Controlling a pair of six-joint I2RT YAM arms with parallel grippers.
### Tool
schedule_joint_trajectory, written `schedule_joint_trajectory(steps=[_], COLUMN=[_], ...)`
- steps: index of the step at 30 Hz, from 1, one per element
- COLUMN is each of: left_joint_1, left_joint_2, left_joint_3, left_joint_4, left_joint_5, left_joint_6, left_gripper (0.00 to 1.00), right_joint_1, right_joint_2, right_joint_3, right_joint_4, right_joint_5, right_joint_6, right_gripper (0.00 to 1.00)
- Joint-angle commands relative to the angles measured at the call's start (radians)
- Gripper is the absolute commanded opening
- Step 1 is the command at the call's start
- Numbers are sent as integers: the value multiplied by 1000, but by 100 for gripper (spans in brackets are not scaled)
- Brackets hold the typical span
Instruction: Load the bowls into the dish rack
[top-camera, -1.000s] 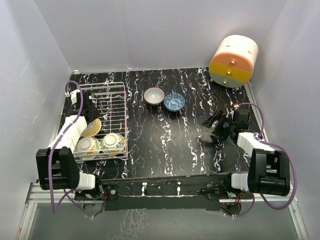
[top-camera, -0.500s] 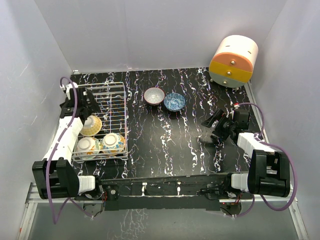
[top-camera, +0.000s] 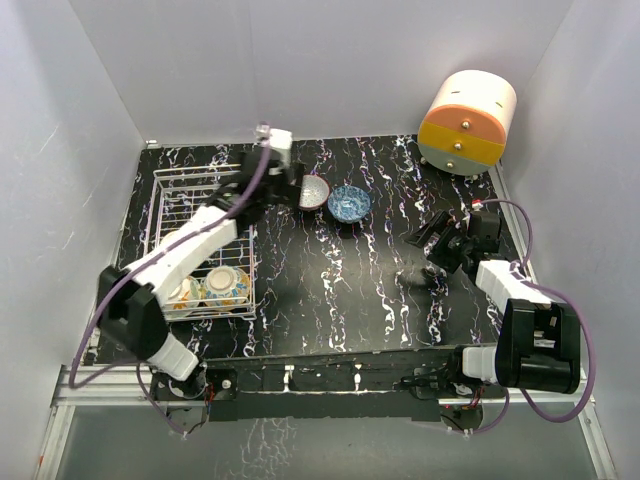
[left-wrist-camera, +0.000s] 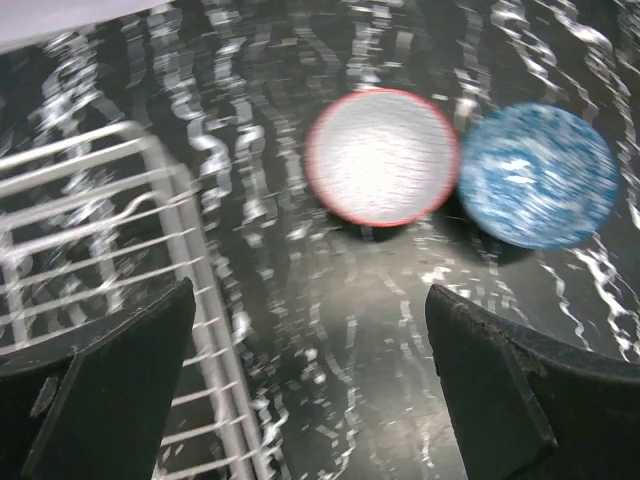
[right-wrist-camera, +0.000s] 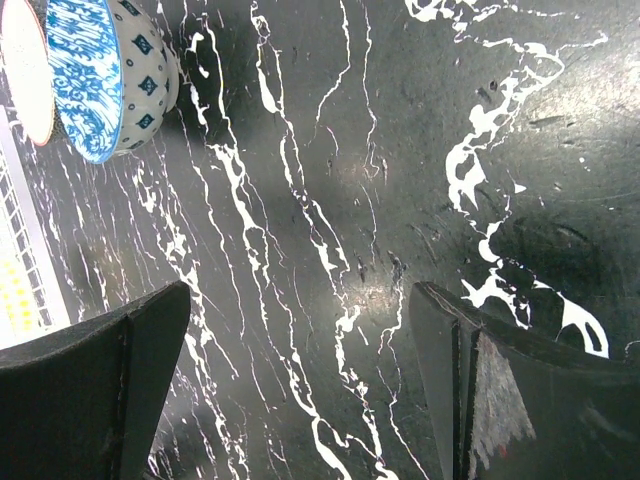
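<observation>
Top view. The dish rack (top-camera: 200, 173) stands at the left side of the black, white-veined desk (top-camera: 340, 290). In its near end sit a floral bowl (top-camera: 229, 285) and, just beside it on the left, a pale bowl (top-camera: 182, 294). A pale shape under the left arm may be a third bowl, but the arm hides most of it. The left arm reaches across the rack, and the left gripper (top-camera: 292, 188) hangs beside the rack's far right corner, next to the red-rimmed bowl (top-camera: 313, 192). The blue bowl (top-camera: 349, 203) sits on the desk to its right, rims touching or nearly so. A cream, orange and yellow drum (top-camera: 467, 122) occupies the far right corner.

Left wrist view (blurred). The jaws are spread wide and empty. Beyond them lie the red-rimmed bowl (left-wrist-camera: 381, 156) and the blue bowl (left-wrist-camera: 537, 175), with the rack's corner (left-wrist-camera: 160, 230) at left.

Right wrist view. The right gripper (right-wrist-camera: 300, 390) hangs over bare desk with its jaws released and holding nothing. It is well apart from the blue bowl (right-wrist-camera: 100, 75).
</observation>
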Motion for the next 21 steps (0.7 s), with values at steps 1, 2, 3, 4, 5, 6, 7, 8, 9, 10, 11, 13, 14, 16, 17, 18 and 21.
schedule_joint_trajectory(steps=[1, 2, 3, 4, 5, 6, 7, 8, 9, 10, 11, 13, 14, 16, 17, 18, 21], left_joint_1=[-142, -161, -179, -191, -201, -212, -220, -230, -238, -247, -257, -266, -269, -271, -271, -271, -271], left_joint_2=[171, 212, 252, 290, 327, 356, 380, 394, 404, 414, 421, 434, 439, 459, 479, 511, 592], left_joint_3=[102, 127, 154, 183, 216, 240, 250, 248, 238, 228, 220, 213, 214, 229, 247, 270, 352], left_joint_4=[89, 106, 113, 114, 106, 108, 123, 152, 182, 211, 235, 271, 285, 299, 295, 285, 233], left_joint_5=[39, 62, 79, 93, 113, 129, 140, 158, 173, 187, 212, 259, 286, 341, 362, 385, 447], left_joint_6=[171, 192, 208, 209, 205, 200, 202, 212, 228, 247, 270, 308, 322, 340, 349, 356, 370], left_gripper=[97, 97, 96, 96, 95, 94, 94, 93, 93, 93, 92, 92, 92, 92, 92, 92, 92], right_joint_1=[-7, -7, -8, -10, -11, -16, -21, -29, -42, -57, -72, -99, -110, -130, -139, -145, -158], right_joint_2=[1, 0, 0, 0, 1, 1, -1, -2, -3, 0, 3, 11, 15, 22, 25, 30, 44], right_joint_3=[53, 53, 54, 56, 59, 63, 62, 58, 56, 54, 54, 58, 60, 62, 61, 59, 54], right_joint_4=[13, 12, 11, 9, 4, -3, -7, -7, -6, -6, -6, -4, -4, -4, -3, 0, 10], right_joint_5=[22, 27, 31, 36, 42, 51, 58, 61, 60, 55, 46, 25, 15, 3, -4, -10, -32], right_joint_6=[10, 11, 12, 12, 10, 11, 14, 20, 25, 31, 33, 31, 27, 23, 23, 23, 25], right_gripper=[94, 94, 94, 94, 94, 94, 95, 95, 95, 95, 95, 95, 95, 95, 95, 95, 95])
